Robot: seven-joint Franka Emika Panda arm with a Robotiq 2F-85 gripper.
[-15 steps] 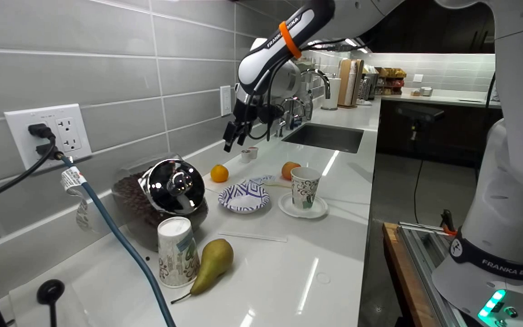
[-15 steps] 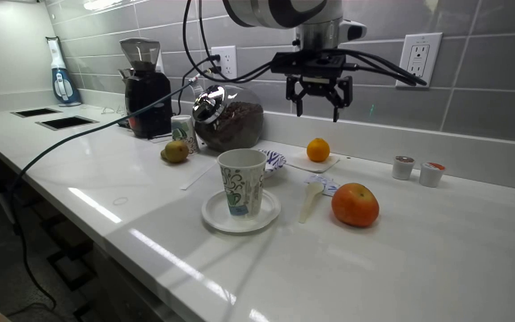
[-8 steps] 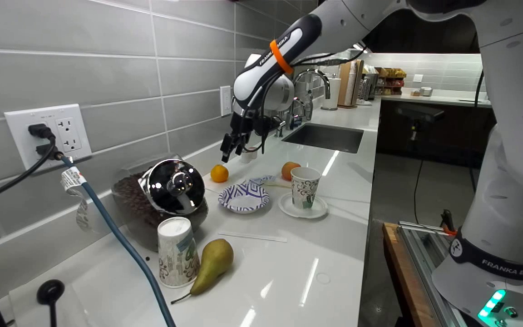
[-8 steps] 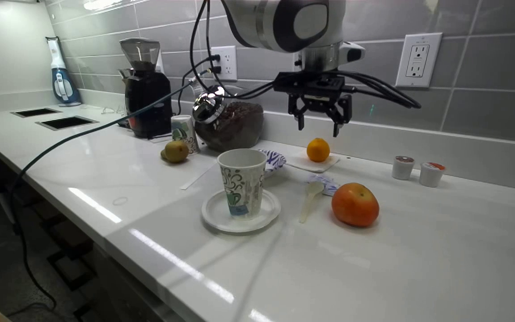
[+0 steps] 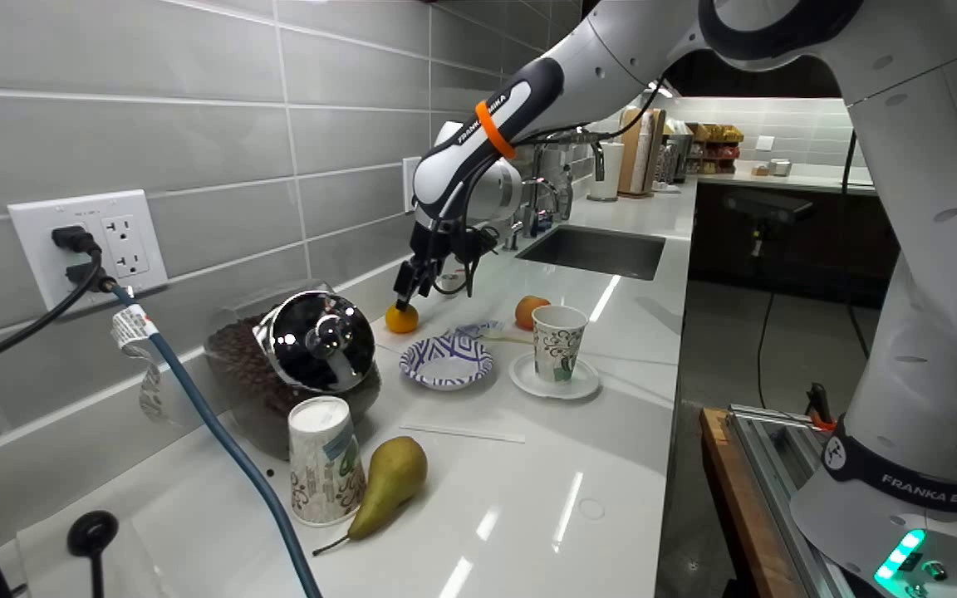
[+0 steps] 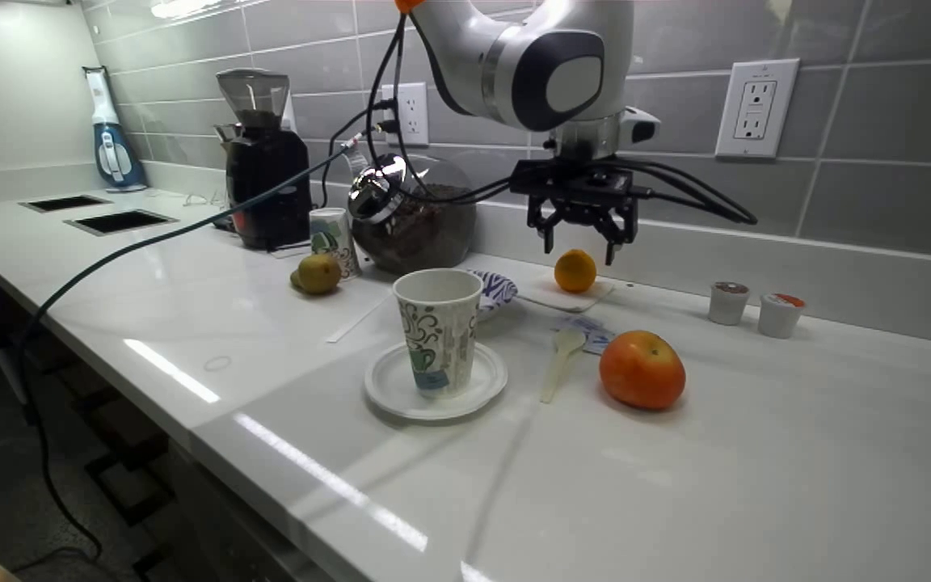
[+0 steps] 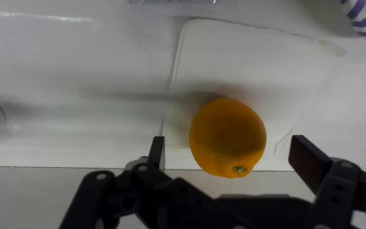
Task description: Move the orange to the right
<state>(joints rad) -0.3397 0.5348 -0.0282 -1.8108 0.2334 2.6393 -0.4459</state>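
The orange (image 6: 575, 275) is a small round bright fruit resting on a flat white napkin (image 6: 566, 301) near the back wall. It also shows in an exterior view (image 5: 400, 321). My gripper (image 6: 579, 254) hangs just above the orange with its fingers pointing down. In the wrist view the gripper (image 7: 228, 140) is open, and the orange (image 7: 227, 133) sits between the two fingers with a gap on each side. Its green stem spot faces the palm. No finger visibly touches the orange.
A patterned bowl (image 5: 445, 363) and a cup (image 6: 440, 331) on a white plate (image 6: 385, 396) stand nearby. A red-orange fruit (image 6: 642, 370), a spoon (image 6: 564, 360) and two small pods (image 6: 728, 303) lie to the right. A glass jar (image 6: 421, 226) leans left; the backsplash (image 6: 837, 287) rises behind.
My gripper has come down from well above the orange to just over it, staying open. The orange and the other objects have not moved.
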